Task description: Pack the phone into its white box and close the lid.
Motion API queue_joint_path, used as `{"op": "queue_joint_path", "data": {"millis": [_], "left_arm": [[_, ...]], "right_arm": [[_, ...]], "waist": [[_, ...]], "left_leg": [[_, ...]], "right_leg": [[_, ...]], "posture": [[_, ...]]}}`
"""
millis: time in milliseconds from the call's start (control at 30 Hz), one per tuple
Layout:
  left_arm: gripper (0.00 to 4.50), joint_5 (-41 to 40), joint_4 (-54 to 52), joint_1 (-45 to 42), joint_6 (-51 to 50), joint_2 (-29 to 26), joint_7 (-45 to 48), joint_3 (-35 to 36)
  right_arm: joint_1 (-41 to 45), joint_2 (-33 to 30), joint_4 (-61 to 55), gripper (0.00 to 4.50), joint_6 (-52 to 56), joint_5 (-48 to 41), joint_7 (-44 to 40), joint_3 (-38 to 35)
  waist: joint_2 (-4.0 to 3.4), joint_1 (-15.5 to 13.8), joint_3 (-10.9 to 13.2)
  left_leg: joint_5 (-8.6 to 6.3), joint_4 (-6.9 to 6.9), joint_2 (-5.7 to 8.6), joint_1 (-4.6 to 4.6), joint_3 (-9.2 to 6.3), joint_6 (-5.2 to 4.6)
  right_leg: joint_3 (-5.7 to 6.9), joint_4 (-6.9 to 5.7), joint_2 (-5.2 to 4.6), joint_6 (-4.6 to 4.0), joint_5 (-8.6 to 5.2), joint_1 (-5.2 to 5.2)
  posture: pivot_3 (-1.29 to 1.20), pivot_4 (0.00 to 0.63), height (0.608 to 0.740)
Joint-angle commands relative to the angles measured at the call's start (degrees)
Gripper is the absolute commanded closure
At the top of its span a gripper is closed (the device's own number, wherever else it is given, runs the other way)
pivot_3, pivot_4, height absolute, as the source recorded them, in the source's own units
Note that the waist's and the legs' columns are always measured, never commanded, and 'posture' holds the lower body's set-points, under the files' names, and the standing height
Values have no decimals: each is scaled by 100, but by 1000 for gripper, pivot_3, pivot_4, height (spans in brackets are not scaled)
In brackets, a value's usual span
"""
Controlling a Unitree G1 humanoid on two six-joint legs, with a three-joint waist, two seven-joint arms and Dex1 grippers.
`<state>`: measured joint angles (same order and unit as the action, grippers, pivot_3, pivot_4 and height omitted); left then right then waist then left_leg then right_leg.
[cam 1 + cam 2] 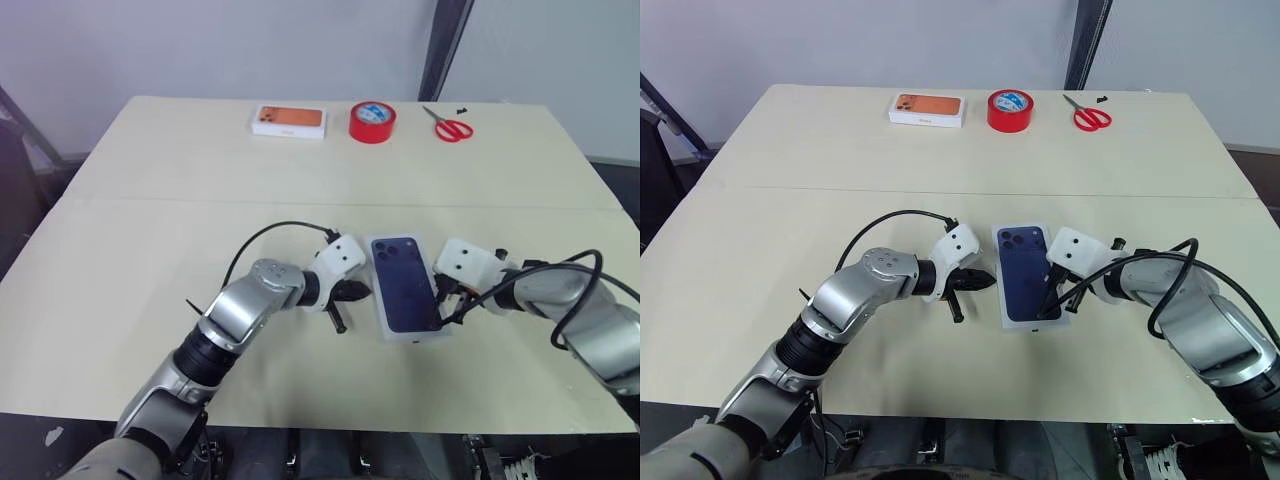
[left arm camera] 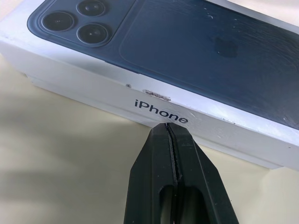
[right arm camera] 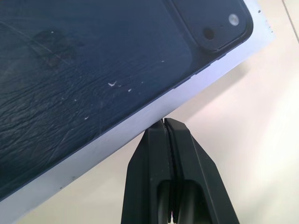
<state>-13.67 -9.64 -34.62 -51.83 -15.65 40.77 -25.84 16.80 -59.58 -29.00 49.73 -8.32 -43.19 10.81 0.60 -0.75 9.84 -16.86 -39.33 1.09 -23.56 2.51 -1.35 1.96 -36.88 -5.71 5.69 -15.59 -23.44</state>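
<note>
The lid [image 1: 408, 286], printed face up with its dark blue phone picture, sits over the white box [image 2: 117, 91] near the middle of the pale bench [image 1: 140, 220], camera cluster pointing to 12 o'clock; the box's side wall shows below the lid's edge in the left wrist view, with the word iPhone printed on it; the phone itself cannot be seen. The left claw [image 1: 356, 291] stands at 9 o'clock of the lid, its two black fingers pressed together with nothing between them, tips right at the side wall; whether they touch it I cannot tell. The right claw [image 1: 441, 318] stands at 4 o'clock of the lid, fingers likewise pinched together and empty, tips at the lid's long edge. Along the far edge, at 12 o'clock, lie a white box picturing an orange phone [image 1: 289, 120], a red tape roll [image 1: 372, 121] and red-handled scissors [image 1: 450, 126].
</note>
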Motion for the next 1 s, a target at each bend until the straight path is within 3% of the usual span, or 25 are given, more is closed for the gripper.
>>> {"op": "queue_joint_path", "data": {"millis": [33, 467, 1000], "left_arm": [[4500, -39, -182, -147, 69, 56, 53, -20], [4500, -40, -282, -85, 21, -109, 177, -127], [4500, -132, -311, -72, 115, 66, 174, 9]], "right_arm": [[-18, 35, -99, 4460, -73, 8, -53, -136], [-56, -21, 28, 4460, -151, 84, -110, -203], [-187, -141, 119, 4460, -281, 132, -210, -408]], "waist": [[0, -1, 0], [0, 3, 0], [0, -3, 0]], "left_leg": [[0, 0, 0, 0, 0, 0], [0, -1, 0, 1, 0, 0], [0, -4, 1, 2, 0, 0]], "right_leg": [[0, 0, 0, 0, 0, 0], [0, -3, 1, 0, 0, 0], [0, -7, 2, 0, 0, 1]], "posture": [[0, 150, 719], [0, 150, 719], [0, 150, 719]]}}
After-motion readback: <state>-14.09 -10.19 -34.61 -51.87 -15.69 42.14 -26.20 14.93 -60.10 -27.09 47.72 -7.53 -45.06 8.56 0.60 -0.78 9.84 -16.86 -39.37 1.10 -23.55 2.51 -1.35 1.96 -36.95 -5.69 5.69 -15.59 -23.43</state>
